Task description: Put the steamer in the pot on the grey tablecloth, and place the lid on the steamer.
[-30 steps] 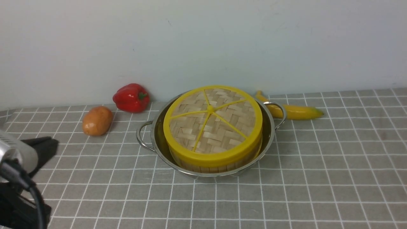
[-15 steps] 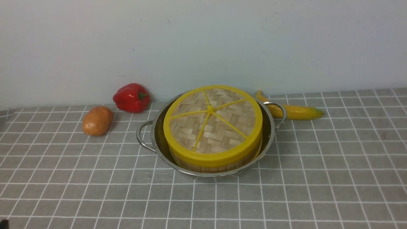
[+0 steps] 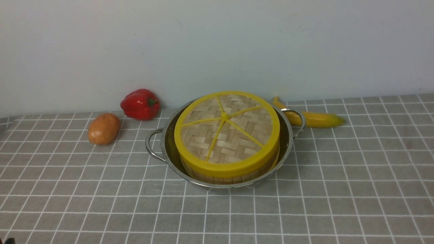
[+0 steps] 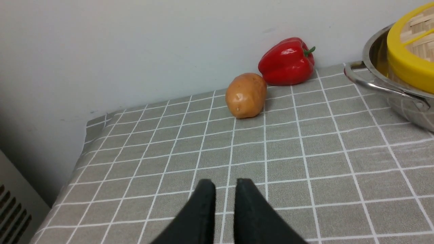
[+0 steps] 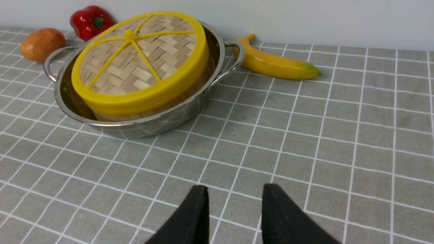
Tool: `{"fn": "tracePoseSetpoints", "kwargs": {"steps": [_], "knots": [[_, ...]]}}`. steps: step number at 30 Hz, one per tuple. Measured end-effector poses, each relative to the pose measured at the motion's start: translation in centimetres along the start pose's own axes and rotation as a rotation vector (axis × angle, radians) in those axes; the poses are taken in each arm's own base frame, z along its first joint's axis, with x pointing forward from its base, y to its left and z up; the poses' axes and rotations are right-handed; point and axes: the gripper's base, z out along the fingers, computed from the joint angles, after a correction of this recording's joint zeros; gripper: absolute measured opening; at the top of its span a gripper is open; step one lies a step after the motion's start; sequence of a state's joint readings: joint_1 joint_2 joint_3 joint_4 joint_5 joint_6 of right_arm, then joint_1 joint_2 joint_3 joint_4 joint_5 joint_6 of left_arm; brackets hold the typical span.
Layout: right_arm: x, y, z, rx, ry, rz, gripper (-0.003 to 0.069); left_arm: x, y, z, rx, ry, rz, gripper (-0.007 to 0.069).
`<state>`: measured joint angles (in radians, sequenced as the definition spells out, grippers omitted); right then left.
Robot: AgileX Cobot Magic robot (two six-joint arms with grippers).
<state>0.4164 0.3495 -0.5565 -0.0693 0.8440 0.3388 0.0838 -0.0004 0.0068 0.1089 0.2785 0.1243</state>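
The pot [image 3: 289,142] stands on the grey tablecloth [image 3: 339,189] at the middle. The steamer [image 3: 217,179] sits inside it, with only its slatted side showing under the lid [image 3: 230,135], which lies on top. The right wrist view shows the pot [image 5: 162,122], steamer [image 5: 135,117] and lid [image 5: 135,61] too. My left gripper [image 4: 225,184] is empty over bare cloth, jaws nearly together, well left of the pot [image 4: 400,98]. My right gripper [image 5: 234,191] is open and empty, over cloth in front of the pot. Neither gripper shows in the front view.
A red pepper [image 3: 140,104] and a potato [image 3: 103,128] lie at the back left of the pot. A banana [image 3: 313,118] lies behind the pot's right handle. A wall runs behind. The cloth's left edge [image 4: 67,176] drops off near my left gripper.
My left arm has drawn back out of the front view at the lower left. The pot, steamer and lid have not moved.
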Motion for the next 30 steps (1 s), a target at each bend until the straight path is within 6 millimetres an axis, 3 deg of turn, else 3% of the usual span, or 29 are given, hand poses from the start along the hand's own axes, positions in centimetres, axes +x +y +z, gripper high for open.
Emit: {"fn": "tracePoseSetpoints", "kwargs": {"steps": [12, 19, 23, 29, 30], "knots": [[0.1, 0.0, -0.1, -0.005, -0.006, 0.008, 0.0240, 0.0, 0.0, 0.0, 0.000, -0.002, -0.001, 0.0105], [-0.1, -1.2, -0.9, 0.138, -0.228, 0.056, 0.0240, -0.1, 0.0, 0.0, -0.001, -0.008, -0.001, 0.0116], [2.6, -2.6, 0.0, 0.265, -0.401, 0.027, 0.0240, -0.1, 0.0, 0.0, -0.001, -0.012, -0.001, 0.0117], [8.2, -4.3, 2.6, 0.337, -0.445, 0.051, 0.0240, -0.1, 0.0, 0.0, -0.002, -0.013, -0.001, 0.0125], [8.2, -4.3, 2.6, 0.337, -0.450, 0.053, 0.0240, -0.1, 0.0, 0.0, -0.002, -0.013, -0.001, 0.0126]]}}
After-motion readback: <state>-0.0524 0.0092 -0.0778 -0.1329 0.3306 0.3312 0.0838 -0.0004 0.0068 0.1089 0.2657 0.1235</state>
